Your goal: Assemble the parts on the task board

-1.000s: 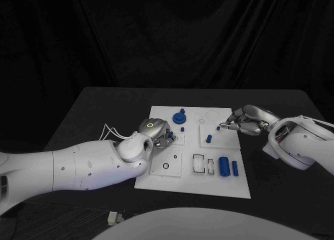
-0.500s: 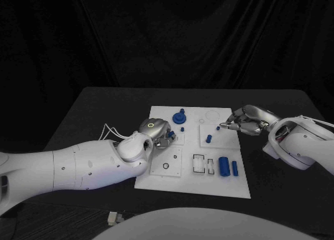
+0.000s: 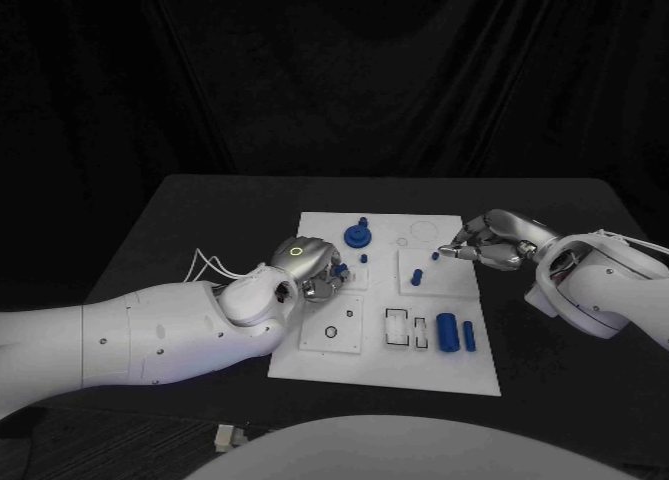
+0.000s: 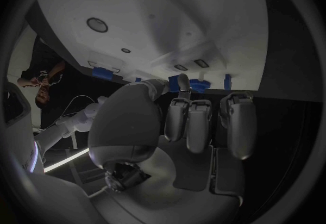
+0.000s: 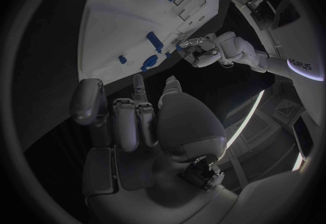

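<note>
The white task board lies mid-table. On it are a round blue part, small blue pegs, a blue cylinder and a blue bar. My left hand hovers at the board's left edge with its fingers curled, pinching a small blue part between thumb and finger. My right hand sits at the board's right edge, fingers curled in with nothing in them. Its fingertips are close to a small blue part.
Rectangular slots and a small ring mark the board's near half. A circular outline marks its far right. Black table surrounds the board. A small pale object lies near the table's front edge.
My left arm and hand have shifted slightly left and toward me. The right hand and the parts on the board have not moved.
</note>
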Controlling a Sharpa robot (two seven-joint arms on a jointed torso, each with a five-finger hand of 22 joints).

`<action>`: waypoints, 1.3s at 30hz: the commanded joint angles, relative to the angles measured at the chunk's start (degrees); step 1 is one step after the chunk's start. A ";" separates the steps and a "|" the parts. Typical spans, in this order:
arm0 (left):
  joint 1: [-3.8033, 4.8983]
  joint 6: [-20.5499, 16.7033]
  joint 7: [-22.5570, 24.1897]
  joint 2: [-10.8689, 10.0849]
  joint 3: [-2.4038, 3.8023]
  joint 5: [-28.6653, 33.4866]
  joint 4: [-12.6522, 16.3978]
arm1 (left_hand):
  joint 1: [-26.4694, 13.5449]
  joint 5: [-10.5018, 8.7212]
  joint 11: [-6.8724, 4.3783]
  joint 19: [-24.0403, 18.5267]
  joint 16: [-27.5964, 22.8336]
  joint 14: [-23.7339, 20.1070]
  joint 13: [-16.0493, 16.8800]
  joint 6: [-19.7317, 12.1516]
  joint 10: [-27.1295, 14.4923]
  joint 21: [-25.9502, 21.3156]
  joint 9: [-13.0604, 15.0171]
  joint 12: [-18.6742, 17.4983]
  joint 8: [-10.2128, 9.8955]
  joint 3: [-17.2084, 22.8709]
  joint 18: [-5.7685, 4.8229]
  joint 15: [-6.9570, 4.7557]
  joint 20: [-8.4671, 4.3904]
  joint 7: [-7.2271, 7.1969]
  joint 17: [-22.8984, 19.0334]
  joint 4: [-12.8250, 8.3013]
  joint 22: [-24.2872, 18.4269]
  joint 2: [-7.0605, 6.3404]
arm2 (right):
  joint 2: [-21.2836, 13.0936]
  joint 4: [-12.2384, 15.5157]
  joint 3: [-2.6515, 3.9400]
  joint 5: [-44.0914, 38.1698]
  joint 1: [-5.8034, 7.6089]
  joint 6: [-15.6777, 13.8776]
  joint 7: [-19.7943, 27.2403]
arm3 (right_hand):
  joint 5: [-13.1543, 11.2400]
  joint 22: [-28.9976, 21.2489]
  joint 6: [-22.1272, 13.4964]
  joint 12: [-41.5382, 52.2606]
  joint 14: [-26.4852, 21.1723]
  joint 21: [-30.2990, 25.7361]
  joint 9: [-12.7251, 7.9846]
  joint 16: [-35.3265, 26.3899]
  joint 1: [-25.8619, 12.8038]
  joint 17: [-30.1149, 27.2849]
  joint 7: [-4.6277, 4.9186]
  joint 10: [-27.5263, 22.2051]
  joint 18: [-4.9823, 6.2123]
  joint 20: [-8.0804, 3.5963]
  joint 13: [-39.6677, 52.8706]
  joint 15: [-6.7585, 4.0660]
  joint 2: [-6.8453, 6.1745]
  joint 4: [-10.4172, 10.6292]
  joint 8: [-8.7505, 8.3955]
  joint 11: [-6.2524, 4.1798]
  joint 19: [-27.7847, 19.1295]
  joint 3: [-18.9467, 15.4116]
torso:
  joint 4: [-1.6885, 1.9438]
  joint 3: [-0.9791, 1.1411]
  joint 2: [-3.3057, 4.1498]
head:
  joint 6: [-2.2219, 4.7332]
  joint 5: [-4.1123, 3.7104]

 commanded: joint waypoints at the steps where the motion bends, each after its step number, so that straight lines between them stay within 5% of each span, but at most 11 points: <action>1: 2.54 5.31 7.70 -0.43 0.21 4.21 0.62 | 0.11 -1.36 0.00 2.94 1.31 5.71 9.01 1.06 2.12 1.11 0.71 0.67 0.83 4.06 -0.44 0.06 0.05 -0.50 13.94 -2.03 12.84 -0.33 | -0.14 0.14 0.03 -0.14 -0.14 -0.05 -0.63 | 0.36 6.21 -0.03 -0.17 3.77 -0.28 0.06 -0.18 0.11 5.49 -0.33 5.23 1.12 -0.25 13.82 -0.41 0.42 0.08 0.25 -0.37 -0.20 -0.31 | 0.01 0.02 0.01 | 0.00 -0.23; 5: 6.85 18.08 10.36 -0.55 0.21 9.63 0.24 | 0.54 -2.91 0.11 2.76 1.52 5.75 9.11 0.77 2.10 0.98 1.36 0.74 1.13 6.11 -0.41 0.16 0.10 -0.36 14.12 -1.98 12.78 -0.57 | -0.20 0.22 0.03 -0.14 -0.14 0.01 -0.71 | 0.36 6.18 -0.04 -0.21 3.75 -0.40 0.06 -0.22 0.12 5.42 -0.33 5.18 1.14 -0.25 13.76 -0.41 0.45 0.08 0.24 -0.37 -0.25 -0.32 | 0.02 0.01 0.00 | 0.00 -0.51; 6: 7.12 18.94 10.45 -0.53 0.21 9.93 0.20 | 0.60 -3.16 0.13 2.70 1.47 5.73 9.05 0.79 2.03 0.88 1.43 0.64 1.19 6.33 -0.39 0.19 0.12 -0.35 14.08 -1.99 12.76 -0.54 | -0.20 0.22 0.03 -0.14 -0.14 0.01 -0.72 | 0.36 6.18 -0.04 -0.21 3.75 -0.40 0.06 -0.22 0.12 5.42 -0.33 5.18 1.14 -0.25 13.76 -0.41 0.45 0.08 0.24 -0.37 -0.25 -0.32 | 0.02 0.01 0.01 | 0.00 -0.53; 8: 9.73 25.97 11.24 -0.11 0.22 12.66 -0.47 | -0.23 -7.01 0.38 2.29 1.03 5.53 8.41 1.02 1.44 0.31 1.82 -0.28 1.52 7.27 -0.27 0.44 0.34 -0.15 13.76 -1.77 12.58 0.35 | -0.19 0.24 0.03 -0.14 -0.13 0.13 -0.84 | 0.36 6.16 -0.04 -0.18 3.74 -0.47 0.07 -0.25 0.13 5.37 -0.33 5.21 1.16 -0.25 13.80 -0.41 0.46 0.08 0.24 -0.36 -0.27 -0.32 | 0.00 0.02 -0.02 | 0.00 -0.41; 10: 12.78 35.14 12.01 0.77 0.22 16.01 -1.67 | -0.40 -7.72 0.36 2.08 0.89 5.46 8.27 0.61 1.28 -0.02 1.89 -0.49 1.40 7.49 -0.20 0.49 0.40 0.00 13.66 -1.82 12.49 0.59 | -0.13 0.22 0.03 -0.14 -0.13 0.26 -0.96 | 0.37 6.15 -0.04 -0.24 3.73 -0.50 0.07 -0.26 0.15 5.34 -0.33 5.15 1.16 -0.25 13.71 -0.40 0.46 0.08 0.24 -0.36 -0.28 -0.32 | -0.05 0.02 -0.06 | 0.00 -0.32; 16: 16.73 49.14 13.71 4.06 0.24 21.67 -6.55 | -0.94 -9.10 0.56 1.81 1.62 5.66 8.79 -0.23 1.30 0.02 2.42 0.05 1.48 6.80 -0.21 0.75 0.74 0.21 14.23 -1.94 12.50 0.48 | 0.12 0.17 0.03 -0.14 -0.13 0.44 -1.05 | 0.37 6.10 -0.04 -0.26 3.71 -0.66 0.07 -0.32 0.17 5.24 -0.32 5.12 1.19 -0.25 13.68 -0.40 0.47 0.06 0.24 -0.36 -0.34 -0.31 | -0.12 0.01 -0.01 | 0.00 -0.45; 21: 17.91 56.34 12.65 7.69 0.24 27.99 -12.13 | -2.29 -10.85 0.51 1.64 1.94 5.75 8.95 0.48 1.07 0.21 2.91 0.10 2.20 7.21 -0.21 0.88 0.91 0.03 14.47 -2.11 12.52 1.56 | 0.23 0.22 0.03 -0.14 -0.13 0.57 -1.07 | 0.37 6.10 -0.05 -0.27 3.69 -0.67 0.07 -0.34 0.23 5.20 -0.32 5.11 1.19 -0.24 13.67 -0.40 0.47 0.04 0.24 -0.36 -0.34 -0.31 | -0.05 0.04 -0.02 | 0.00 -0.62; 25: 18.22 59.85 8.53 10.06 0.24 36.29 -15.79 | -1.56 -8.91 0.47 1.74 2.13 5.83 9.36 0.91 1.30 0.60 3.38 0.61 2.80 8.60 -0.25 0.80 0.81 -0.23 14.61 -3.71 12.60 -0.01 | 0.21 0.27 0.03 -0.14 -0.14 0.63 -1.10 | 0.37 6.10 -0.05 -0.27 3.69 -0.67 0.07 -0.34 0.23 5.20 -0.32 5.11 1.19 -0.24 13.67 -0.40 0.47 0.04 0.24 -0.36 -0.34 -0.31 | -0.05 0.09 -0.07 | 0.00 -0.56; 39: 17.71 61.33 -2.06 15.53 0.23 48.81 -23.04 | -2.22 -7.29 0.18 1.85 2.18 5.87 9.70 1.80 1.76 0.83 2.89 1.09 2.39 10.22 -0.25 0.43 0.48 -0.45 14.64 -6.14 12.59 -1.52 | 1.14 -0.16 0.03 -0.14 -0.14 1.01 -1.22 | 0.40 6.05 -0.05 -0.28 3.67 -0.84 0.09 -0.37 0.42 5.17 -0.32 5.10 1.22 -0.24 13.66 -0.39 0.51 -0.02 0.24 -0.36 -0.41 -0.28 | 0.07 0.02 0.16 | 0.00 0.21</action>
